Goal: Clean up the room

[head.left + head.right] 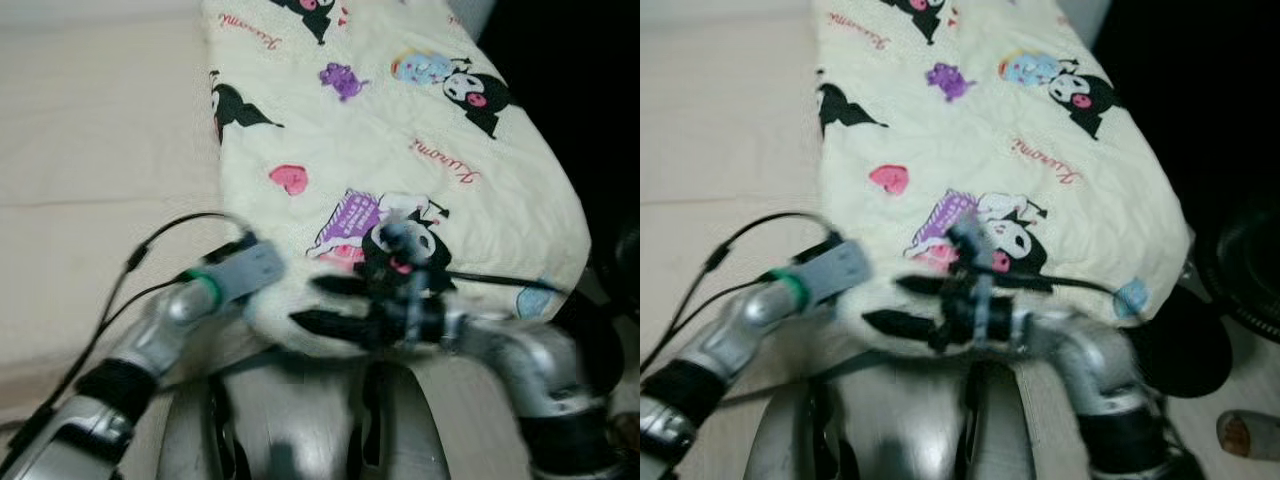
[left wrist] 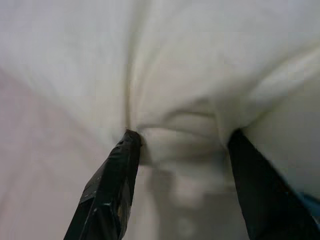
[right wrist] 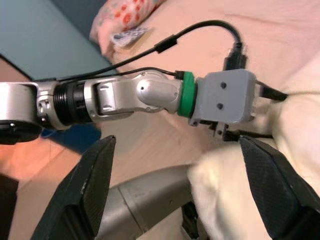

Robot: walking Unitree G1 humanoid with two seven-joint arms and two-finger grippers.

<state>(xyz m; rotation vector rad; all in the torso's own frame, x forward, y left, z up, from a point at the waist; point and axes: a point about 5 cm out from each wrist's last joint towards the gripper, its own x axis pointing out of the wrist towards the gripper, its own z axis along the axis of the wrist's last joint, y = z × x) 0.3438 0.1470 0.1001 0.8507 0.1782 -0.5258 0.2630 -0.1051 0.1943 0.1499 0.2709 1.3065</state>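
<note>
A cream quilt (image 1: 400,130) printed with black cartoon figures, hearts and pink lettering lies in front of me, its near edge under my grippers. My left gripper (image 2: 182,142) is open at the quilt's near left edge, with cream fabric between its black fingers (image 2: 112,180). In the eye views its grey wrist block (image 1: 250,268) sits right against the quilt, the fingertips hidden from view. My right gripper (image 1: 318,302) points left along the quilt's near edge. It is open, touching or just short of the fabric.
A beige surface (image 1: 90,130) spreads to the left of the quilt. Black cables (image 1: 150,250) loop off my left wrist. A dark area with a round black object (image 1: 1250,270) lies to the right, and a small brown-ended cylinder (image 1: 1248,435) sits near it.
</note>
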